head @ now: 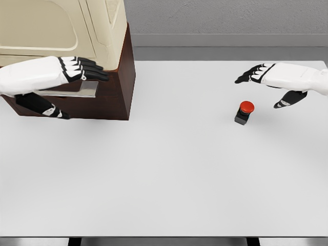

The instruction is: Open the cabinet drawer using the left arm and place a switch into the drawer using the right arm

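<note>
Left hand (77, 72) at the drawer handle (82, 89), fingers straight and together, nothing gripped.
Hook the handle fully before pulling straight out; right hand (279, 82) hovers spread beside the switch (244, 112) on the table (169, 174).

Simulated test bench rather than any lived-in room; plain white tabletop (169, 174) without clutter; flat grey wall (225, 18) behind with a paler strip along its base; rendered surfaces, the wall's speckled and rough; lone brown-and-cream cabinet (110, 61) at the back left.
</note>
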{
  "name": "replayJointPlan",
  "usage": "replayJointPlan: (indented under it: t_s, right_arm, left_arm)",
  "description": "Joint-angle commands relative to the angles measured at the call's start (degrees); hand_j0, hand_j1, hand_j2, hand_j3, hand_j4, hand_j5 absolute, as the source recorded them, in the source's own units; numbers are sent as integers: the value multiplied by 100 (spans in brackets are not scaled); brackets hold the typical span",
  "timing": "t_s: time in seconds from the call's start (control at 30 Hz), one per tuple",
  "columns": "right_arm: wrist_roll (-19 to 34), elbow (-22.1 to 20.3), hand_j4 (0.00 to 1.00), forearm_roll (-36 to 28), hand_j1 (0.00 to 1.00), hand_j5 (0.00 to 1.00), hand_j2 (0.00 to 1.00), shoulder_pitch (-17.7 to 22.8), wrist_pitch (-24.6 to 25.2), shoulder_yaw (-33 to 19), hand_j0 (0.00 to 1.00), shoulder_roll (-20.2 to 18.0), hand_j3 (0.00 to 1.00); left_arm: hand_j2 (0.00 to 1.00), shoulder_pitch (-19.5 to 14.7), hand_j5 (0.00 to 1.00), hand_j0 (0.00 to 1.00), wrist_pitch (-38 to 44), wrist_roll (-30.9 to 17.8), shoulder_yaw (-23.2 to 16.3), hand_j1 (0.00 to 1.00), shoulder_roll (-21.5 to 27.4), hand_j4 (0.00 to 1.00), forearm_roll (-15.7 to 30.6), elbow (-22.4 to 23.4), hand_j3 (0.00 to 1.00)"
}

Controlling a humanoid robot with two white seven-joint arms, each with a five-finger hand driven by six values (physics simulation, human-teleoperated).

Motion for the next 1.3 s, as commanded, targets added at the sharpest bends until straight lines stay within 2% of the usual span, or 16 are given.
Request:
replayJointPlan:
  t_s: [0.0, 0.23, 0.33, 0.67, 0.73, 0.87, 1.03, 1.1, 1.17, 1.2, 1.27]
  right_arm:
    - [-3, 20, 100, -17, 100, 100, 100, 0, 16, 2, 100, -11, 100]
    - [-3, 117, 100, -25, 100, 100, 100, -18, 16, 19, 100, 7, 100]
    - [-3, 354, 100, -34, 100, 100, 100, -18, 16, 54, 100, 68, 100]
    - [-3, 530, 100, -25, 100, 100, 100, -18, 16, 511, 100, 481, 100]
    - [-3, 600, 100, -25, 100, 100, 100, -26, 16, 599, 100, 507, 100]
    - [-3, 864, 100, -25, 100, 100, 100, -44, 16, 634, 100, 657, 100]
    - [-3, 1198, 100, 142, 100, 100, 100, -62, 16, 634, 100, 850, 100]
    - [-3, 1207, 100, 142, 100, 100, 100, -79, 16, 634, 100, 842, 100]
    - [-3, 1207, 100, 150, 100, 100, 100, -88, 16, 634, 100, 842, 100]
    - [-3, 1215, 100, 150, 100, 100, 100, -88, 16, 634, 100, 842, 100]
    - [-3, 1216, 95, 150, 95, 95, 95, -88, 16, 626, 95, 842, 95]
  left_arm:
    - [100, 0, 100, 100, 10, 35, -3, 100, 88, 100, 230, 0, 100]
    - [100, -17, 100, 100, 10, -18, 15, 100, 53, 100, 239, 0, 100]
    - [100, -26, 100, 100, 10, 26, -3, 100, 79, 100, 248, 0, 100]
    - [100, -132, 100, 100, 10, -44, -20, 100, 115, 100, 371, 0, 100]
    - [100, -167, 100, 100, 10, -571, -20, 100, 115, 100, 362, 0, 100]
    - [100, -158, 100, 100, 10, -1090, -20, 100, 106, 100, 362, 0, 100]
    - [100, -184, 100, 100, 73, -844, 6, 100, 36, 100, 344, 9, 100]
    - [100, -167, 100, 100, 390, -931, 15, 100, -228, 100, 327, 9, 100]
    - [100, -184, 100, 100, 478, -958, 6, 100, -255, 100, 502, 0, 100]
    - [100, -211, 100, 100, 478, -1045, -3, 100, -219, 100, 739, 9, 100]
    - [100, -316, 100, 100, 461, -1186, -12, 100, -246, 100, 863, 0, 100]
